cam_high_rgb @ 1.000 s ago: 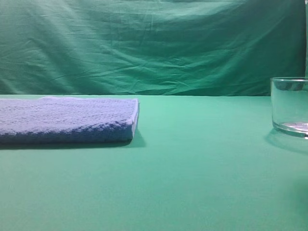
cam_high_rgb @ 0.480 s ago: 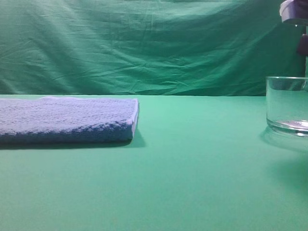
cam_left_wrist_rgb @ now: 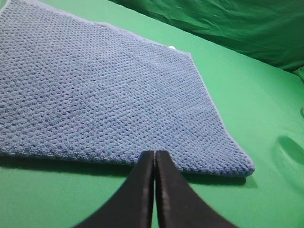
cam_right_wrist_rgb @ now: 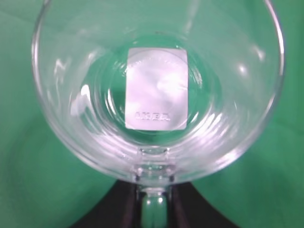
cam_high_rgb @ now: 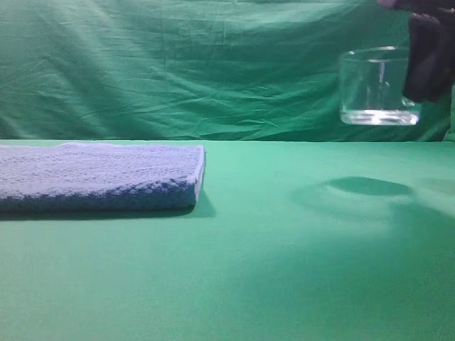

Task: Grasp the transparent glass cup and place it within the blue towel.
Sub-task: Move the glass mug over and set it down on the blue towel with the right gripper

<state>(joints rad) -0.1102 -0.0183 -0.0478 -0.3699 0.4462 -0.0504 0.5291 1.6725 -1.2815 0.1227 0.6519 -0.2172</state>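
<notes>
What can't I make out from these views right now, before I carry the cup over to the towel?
- Right gripper, exterior high: cut off by the top and right edges.
- Glass cup handle grip, right wrist: the cup's body fills the view; fingers barely show below.
- Blue towel, exterior high: left end runs off the frame.
- Label text on the cup's base: too blurred to read.

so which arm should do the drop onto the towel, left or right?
Right. Its end effector already holds the transparent glass cup by the handle, lifted off the table. The left end effector is shut and empty at the near edge of the blue towel, so a handover would only add risk.
</notes>
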